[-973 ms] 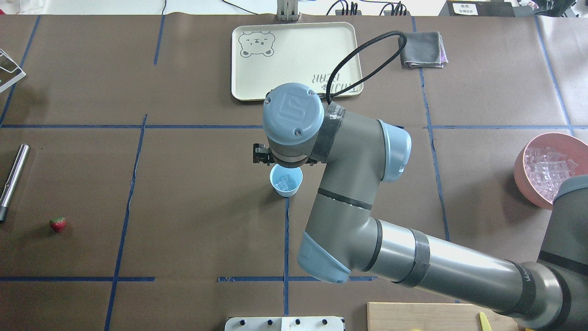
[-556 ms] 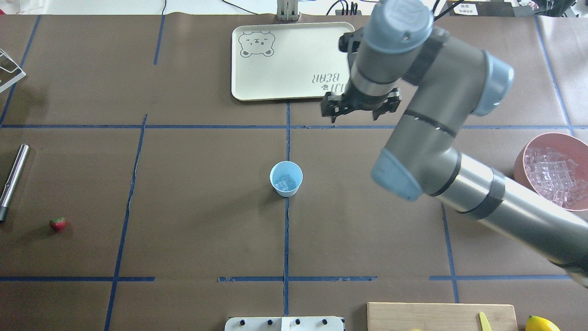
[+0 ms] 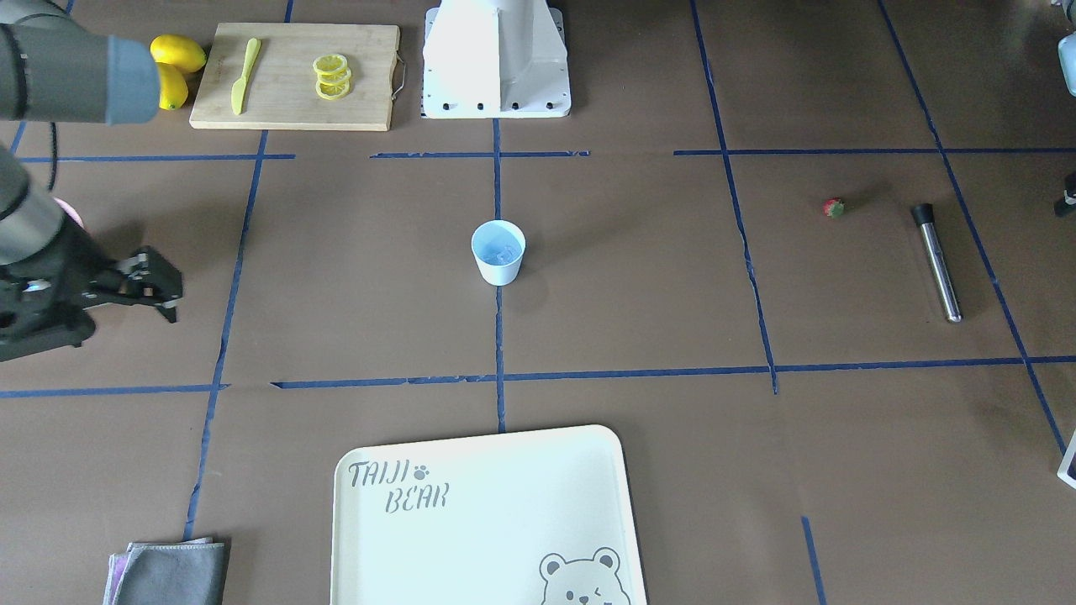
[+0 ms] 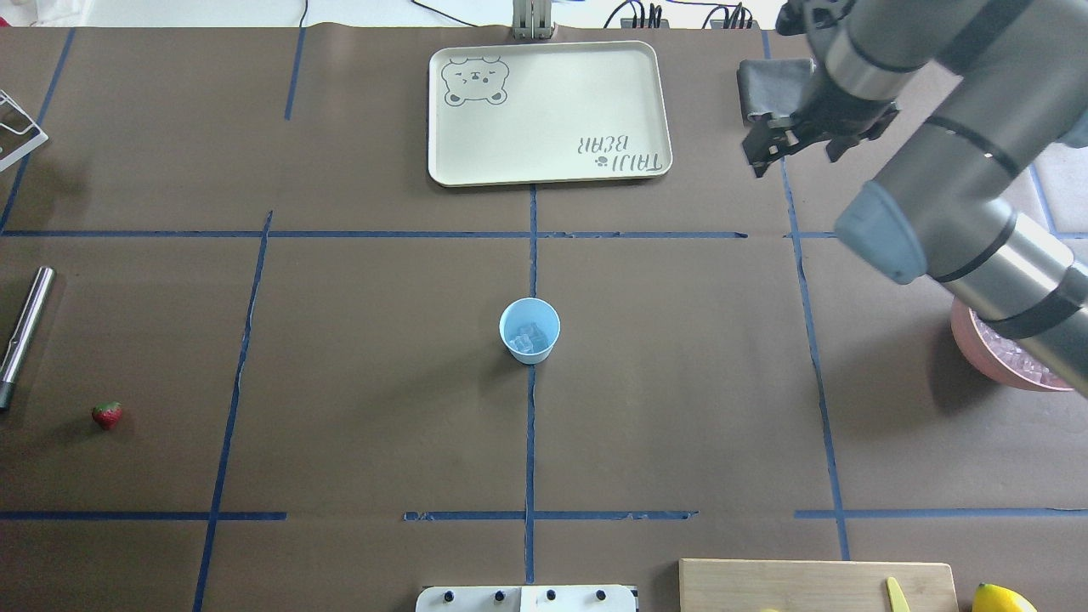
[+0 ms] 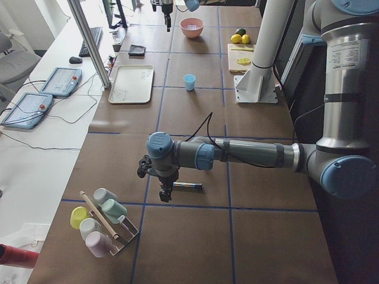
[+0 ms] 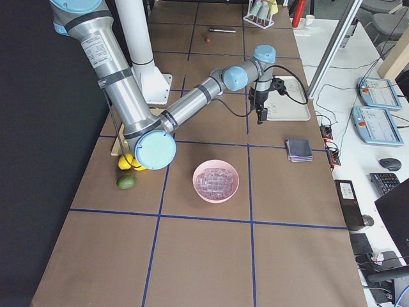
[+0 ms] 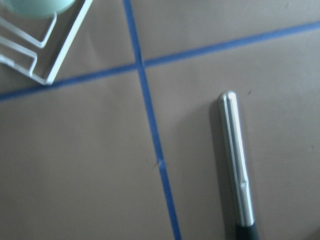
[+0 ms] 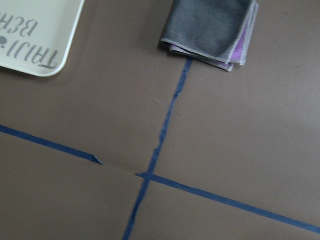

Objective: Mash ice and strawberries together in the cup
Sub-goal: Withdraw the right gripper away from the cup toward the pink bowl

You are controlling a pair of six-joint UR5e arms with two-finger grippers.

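Brown tabletop [image 4: 382,340] w/ blue tape grid [image 4: 529,442]; cup [image 4: 529,330] mid.

A long work table [image 4: 382,340], covered in brown paper and marked into squares with blue tape [image 4: 529,442], sits under bright, even light. Along its far side runs a white bench [image 5: 35,154] carrying two touchscreen pendants [image 5: 61,81], a keyboard [image 5: 95,36], a mouse [image 5: 74,60] and loose cables, with a grey office chair [image 5: 15,59] beyond. An aluminium post [image 5: 89,41] rises at the bench's edge; a black backdrop [image 6: 38,160] closes the opposite side.
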